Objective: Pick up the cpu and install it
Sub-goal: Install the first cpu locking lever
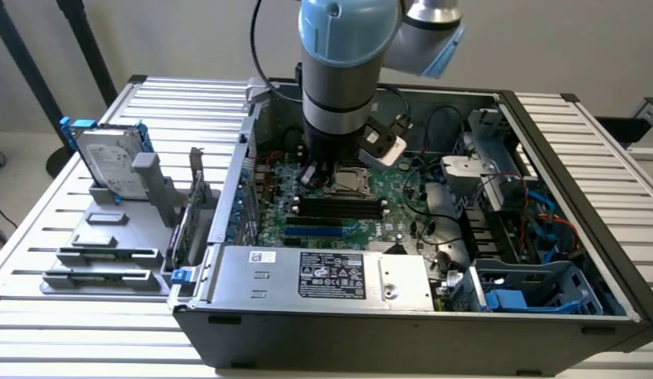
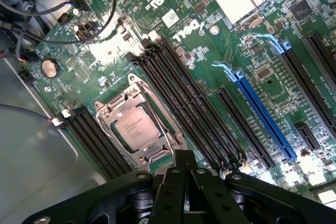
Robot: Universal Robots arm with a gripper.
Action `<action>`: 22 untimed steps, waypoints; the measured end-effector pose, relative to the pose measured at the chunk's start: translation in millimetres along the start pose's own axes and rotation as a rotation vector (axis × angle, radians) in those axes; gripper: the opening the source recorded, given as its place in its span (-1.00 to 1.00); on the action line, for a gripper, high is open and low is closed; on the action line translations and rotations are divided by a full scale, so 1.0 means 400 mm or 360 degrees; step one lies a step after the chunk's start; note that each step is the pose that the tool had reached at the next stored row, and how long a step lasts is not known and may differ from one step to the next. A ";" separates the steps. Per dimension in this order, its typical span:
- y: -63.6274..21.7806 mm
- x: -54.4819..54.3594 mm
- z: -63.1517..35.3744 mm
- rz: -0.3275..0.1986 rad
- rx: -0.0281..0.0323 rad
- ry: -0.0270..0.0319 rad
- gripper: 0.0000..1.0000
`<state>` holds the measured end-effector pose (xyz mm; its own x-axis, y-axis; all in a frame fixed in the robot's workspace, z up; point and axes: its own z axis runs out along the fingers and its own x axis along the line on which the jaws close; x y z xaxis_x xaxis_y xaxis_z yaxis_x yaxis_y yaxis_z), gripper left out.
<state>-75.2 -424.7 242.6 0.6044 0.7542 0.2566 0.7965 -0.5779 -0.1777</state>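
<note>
I saw the black gripper [image 2: 184, 174] pinched shut with nothing between its fingers, hanging just above the motherboard. The small square silvery-grey cpu [image 2: 137, 127] already sat in its metal socket frame [image 2: 139, 129], so I judged placement largely done; whether the frame was latched, I could not tell. The exterior view added the open grey computer case [image 1: 410, 324] and, on its left, the silver hard drive with blue brackets [image 1: 107, 162].
</note>
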 end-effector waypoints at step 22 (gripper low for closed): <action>-0.025 -0.016 0.083 0.0000 0.00178 0.00266 -0.79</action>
<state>-86.4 -413.5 211.0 0.6041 0.7489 0.2724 0.7968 -0.5742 -0.1883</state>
